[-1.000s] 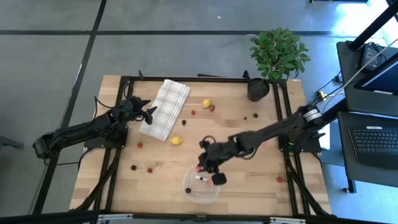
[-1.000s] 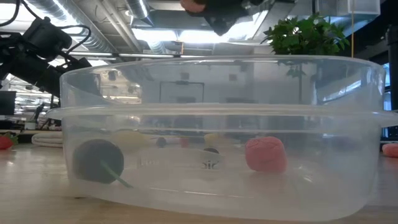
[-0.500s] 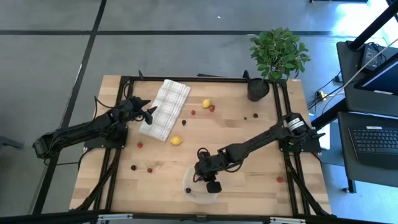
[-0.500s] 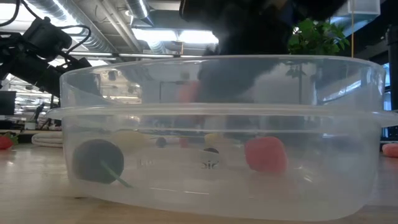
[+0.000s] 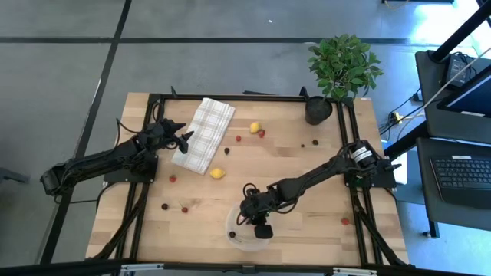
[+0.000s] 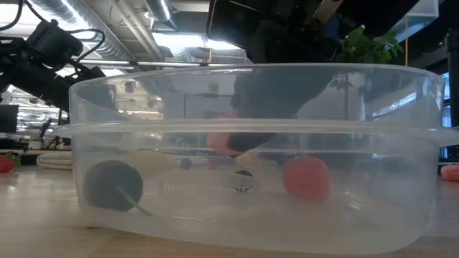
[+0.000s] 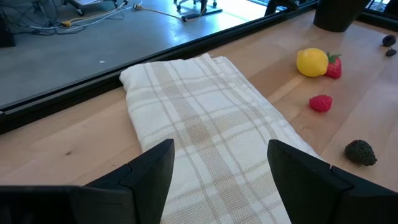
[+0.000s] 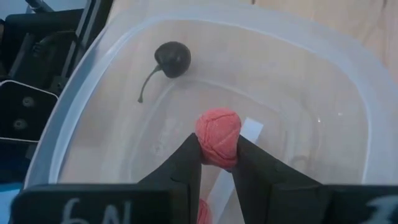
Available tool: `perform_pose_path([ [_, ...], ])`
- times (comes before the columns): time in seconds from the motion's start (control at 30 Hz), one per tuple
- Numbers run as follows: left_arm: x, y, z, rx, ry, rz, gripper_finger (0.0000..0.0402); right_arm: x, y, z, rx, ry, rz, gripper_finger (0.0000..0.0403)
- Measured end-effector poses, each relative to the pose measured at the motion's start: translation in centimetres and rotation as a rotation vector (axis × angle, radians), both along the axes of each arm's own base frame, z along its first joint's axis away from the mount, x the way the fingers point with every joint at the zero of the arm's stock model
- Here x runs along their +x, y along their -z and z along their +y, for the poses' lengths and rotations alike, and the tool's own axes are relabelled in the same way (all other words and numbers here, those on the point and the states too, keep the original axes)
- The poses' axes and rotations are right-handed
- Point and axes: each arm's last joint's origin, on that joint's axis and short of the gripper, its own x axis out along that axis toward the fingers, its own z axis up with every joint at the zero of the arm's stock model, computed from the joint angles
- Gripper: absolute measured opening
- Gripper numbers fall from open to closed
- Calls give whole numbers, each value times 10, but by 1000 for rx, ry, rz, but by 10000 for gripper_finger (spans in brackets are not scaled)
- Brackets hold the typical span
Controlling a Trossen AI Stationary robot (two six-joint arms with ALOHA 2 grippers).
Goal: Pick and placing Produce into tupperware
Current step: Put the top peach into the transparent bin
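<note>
The tupperware (image 5: 250,241) is a clear round container near the table's front edge; its rim shows in the right wrist view (image 8: 348,74) and fills the low view (image 6: 251,72). In it lie a dark cherry (image 8: 172,58) and a red berry (image 6: 306,178). My right gripper (image 8: 217,150) reaches down inside it (image 5: 247,218), shut on a pink raspberry (image 8: 217,132). My left gripper (image 7: 217,168) is open and empty over the checked cloth (image 5: 204,134). More produce lies loose: two lemons (image 5: 218,173) (image 5: 255,127) and small berries (image 5: 173,179). My right gripper pinches the pink raspberry's two sides (image 8: 204,144) between its two fingertips (image 8: 189,158). The fingers come from above, pointing down into the tupperware. The raspberry is below the rim and a little above the container's floor (image 6: 221,140).
A potted plant (image 5: 337,73) in a black pot stands at the table's far right corner. Dark berries (image 5: 314,142) lie near it and a red one (image 5: 345,221) at the right. Black frame rails run along the table's sides. A laptop (image 5: 464,172) sits beyond the right edge.
My right gripper has gone toward the table's near edge and down, from above the tupperware's rim into the container, carrying the pink raspberry with it. The cherry and red berry inside have stayed put.
</note>
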Motion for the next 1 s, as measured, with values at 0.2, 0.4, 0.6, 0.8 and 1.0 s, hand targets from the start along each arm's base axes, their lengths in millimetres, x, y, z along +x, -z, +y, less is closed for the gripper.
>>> perform_pose_path([
  [0.2,0,0,0,0,0,0,250,0,0,0,0,0,0,80],
  [0.4,0,0,0,2,1,2,250,0,0,0,-1,1,1,98],
  [0.6,0,0,0,2,1,2,250,0,0,0,-2,0,1,116],
  [0.8,0,0,0,2,1,2,250,0,0,0,-3,-1,0,125],
  [1.0,0,0,0,2,1,1,250,0,0,0,-4,-1,-1,128],
])
